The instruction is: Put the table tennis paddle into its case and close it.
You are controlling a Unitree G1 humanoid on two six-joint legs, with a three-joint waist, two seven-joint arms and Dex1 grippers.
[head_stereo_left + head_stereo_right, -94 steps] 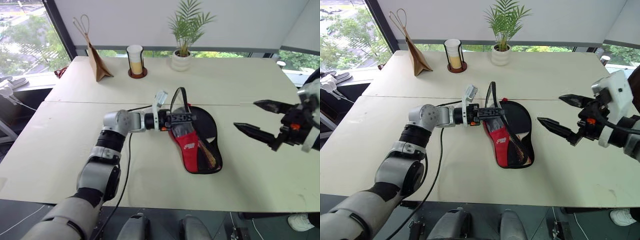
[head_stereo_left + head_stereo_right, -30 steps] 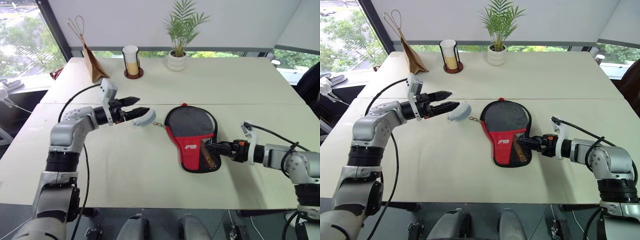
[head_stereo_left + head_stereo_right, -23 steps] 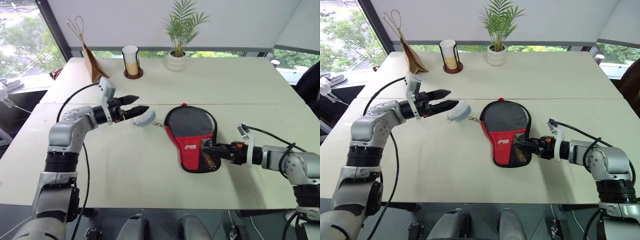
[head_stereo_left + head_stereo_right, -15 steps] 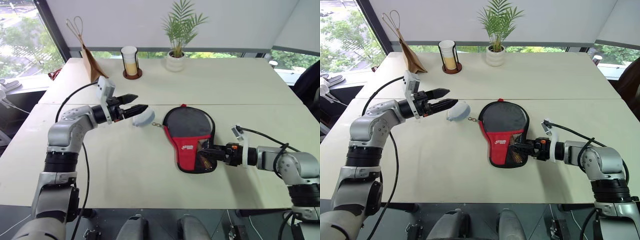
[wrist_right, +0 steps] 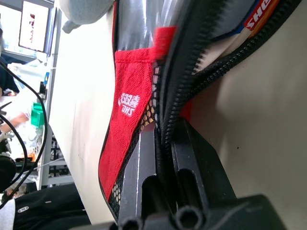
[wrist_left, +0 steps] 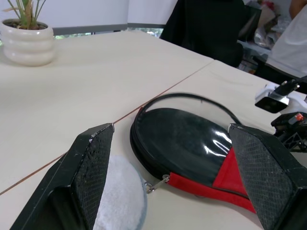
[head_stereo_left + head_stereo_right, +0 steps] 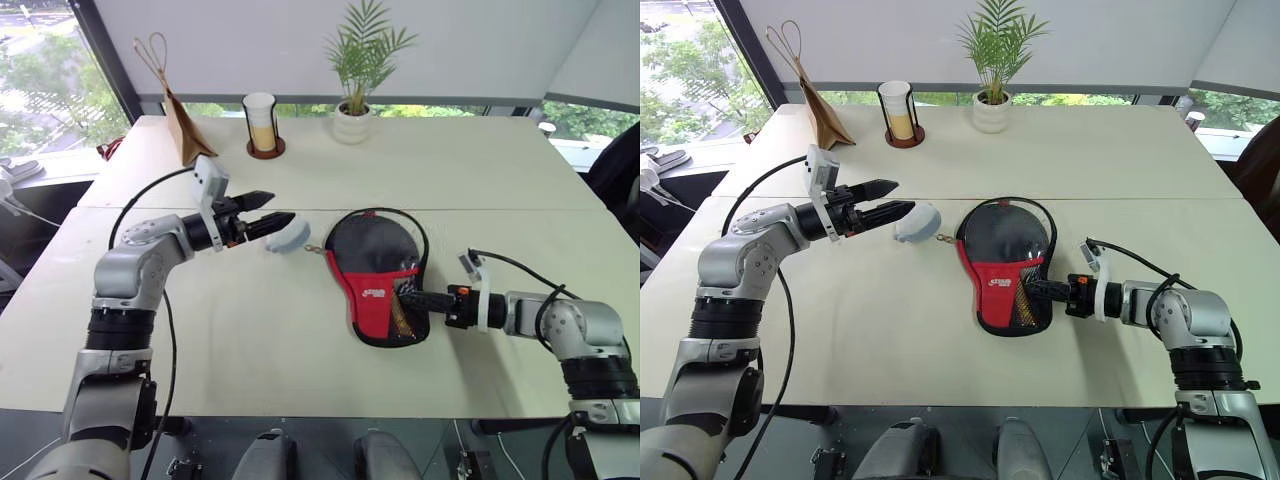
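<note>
- Right hand point(image 7: 1032, 289) is clamped on the case point(image 7: 1005, 262) edge; soft fabric, so it looks floppy, best gripped at the zip seam.
- Left hand point(image 7: 902, 212) hovers, fingers apart, at the fluffy ball point(image 7: 917, 222).

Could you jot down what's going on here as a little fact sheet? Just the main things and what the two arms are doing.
case: black and red pouch flat on the table, edge not fully zipped
paddle: inside the case, seen through its clear panel
left gripper: fingers open, held by the fluffy ball
right gripper: fingers shut on the case edge
fluffy ball: joined to the case by a small chain
far edge: plant, cup, paper bag
</note>
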